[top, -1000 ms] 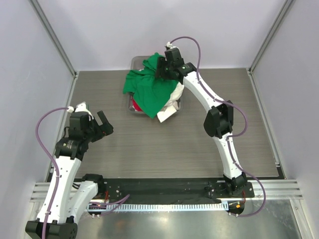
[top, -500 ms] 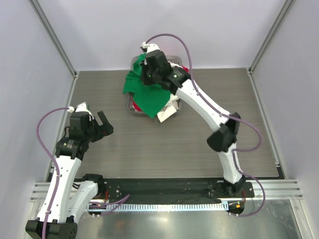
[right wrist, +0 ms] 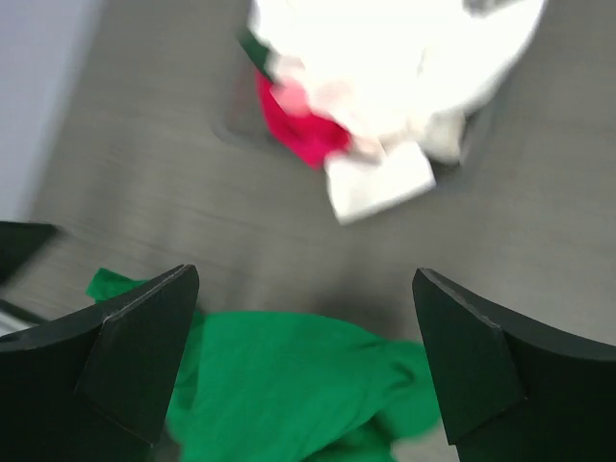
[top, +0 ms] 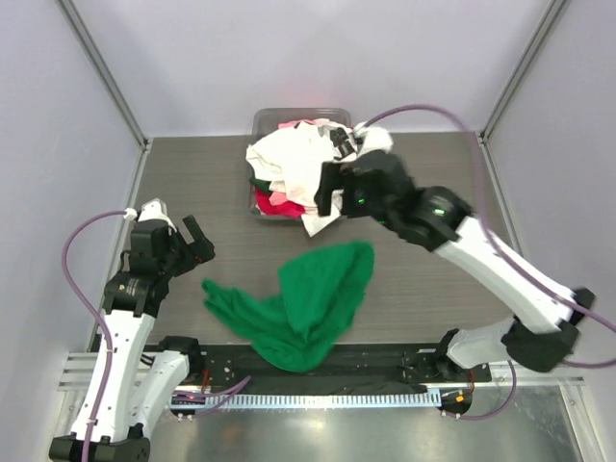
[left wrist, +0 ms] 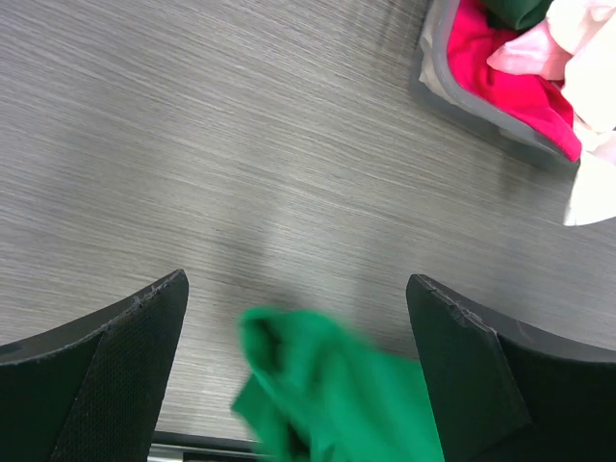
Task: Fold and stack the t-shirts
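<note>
Clearly the bin point(top: 258, 117) holds white, pink, red t-shirts point(top: 289, 159); the green t-shirt point(top: 313, 294) is falling toward the front edge of the surface point(top: 192, 183); both jaws are released.

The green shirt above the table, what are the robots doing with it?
Two robot arms are handling shirts. The green shirt is falling onto the table, in front of the bin, and neither arm holds it. The right gripper and the left gripper are both open near it. The other shirts, white, pink and red, are heaped in the bin. Nothing is folded yet.
</note>
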You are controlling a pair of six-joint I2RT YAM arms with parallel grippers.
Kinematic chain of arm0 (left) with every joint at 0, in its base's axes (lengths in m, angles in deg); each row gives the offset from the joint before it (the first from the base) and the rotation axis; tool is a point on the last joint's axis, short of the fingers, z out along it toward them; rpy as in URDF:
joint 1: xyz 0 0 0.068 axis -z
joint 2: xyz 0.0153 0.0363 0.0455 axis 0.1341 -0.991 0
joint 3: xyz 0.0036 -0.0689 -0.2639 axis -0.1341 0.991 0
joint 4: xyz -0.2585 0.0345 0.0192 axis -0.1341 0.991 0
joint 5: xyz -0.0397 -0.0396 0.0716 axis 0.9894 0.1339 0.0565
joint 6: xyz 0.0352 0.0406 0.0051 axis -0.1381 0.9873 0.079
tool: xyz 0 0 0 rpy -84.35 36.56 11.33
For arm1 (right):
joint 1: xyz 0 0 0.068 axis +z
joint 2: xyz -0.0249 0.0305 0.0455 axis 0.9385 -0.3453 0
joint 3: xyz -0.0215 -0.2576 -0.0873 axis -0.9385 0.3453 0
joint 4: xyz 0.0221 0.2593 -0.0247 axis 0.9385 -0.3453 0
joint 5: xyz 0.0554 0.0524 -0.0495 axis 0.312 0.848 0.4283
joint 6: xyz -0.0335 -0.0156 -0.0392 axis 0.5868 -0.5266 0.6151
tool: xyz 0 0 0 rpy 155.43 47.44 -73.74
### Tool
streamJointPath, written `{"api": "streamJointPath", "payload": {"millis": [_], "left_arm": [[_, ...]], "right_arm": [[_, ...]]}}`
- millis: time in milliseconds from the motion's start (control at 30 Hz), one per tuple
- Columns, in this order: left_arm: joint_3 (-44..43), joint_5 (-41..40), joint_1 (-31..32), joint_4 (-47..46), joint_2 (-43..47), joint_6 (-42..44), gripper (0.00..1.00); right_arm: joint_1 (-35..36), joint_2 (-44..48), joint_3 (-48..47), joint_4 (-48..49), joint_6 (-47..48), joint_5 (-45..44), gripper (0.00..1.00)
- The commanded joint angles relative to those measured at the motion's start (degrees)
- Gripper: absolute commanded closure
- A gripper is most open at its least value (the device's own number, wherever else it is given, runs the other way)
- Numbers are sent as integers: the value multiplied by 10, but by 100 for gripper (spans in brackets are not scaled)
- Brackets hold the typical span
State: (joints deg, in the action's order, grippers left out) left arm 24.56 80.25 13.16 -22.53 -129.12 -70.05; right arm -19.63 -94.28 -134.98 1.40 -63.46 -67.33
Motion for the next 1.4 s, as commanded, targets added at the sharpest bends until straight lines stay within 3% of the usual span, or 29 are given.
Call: {"api": "streamJointPath", "payload": {"millis": [0,100,333,667,767,800,867,900,1100,1367], "left_arm": [[0,-11,-1,-10,-2,-8,5],[0,-12,1,-9,-3,-9,5],[0,-16,5,-8,-4,-10,5],[1,-14,6,-9,-9,-9,5],[1,-12,7,-9,-10,-8,5],[1,-12,7,-10,-11,-8,5],[2,-11,7,-10,-11,-8,5],[2,-10,6,-11,-13,-8,5],[3,-3,7,-14,-16,-6,5],[5,4,7,-17,-17,-4,6]], "right_arm": [[-5,-63,64,-115,-56,-53,0],[-46,-54,92,-113,-71,-46,0],[-200,-111,113,-35,-42,75,1],[-244,-350,6,7,-8,129,16],[-248,-394,-19,5,-8,114,30],[-253,-407,-21,6,-9,107,55],[-260,-413,-20,6,-13,83,79],[-268,-415,-11,5,-16,75,99],[-324,-356,85,6,-38,17,99],[-501,-205,223,-3,-19,-67,99]]}}
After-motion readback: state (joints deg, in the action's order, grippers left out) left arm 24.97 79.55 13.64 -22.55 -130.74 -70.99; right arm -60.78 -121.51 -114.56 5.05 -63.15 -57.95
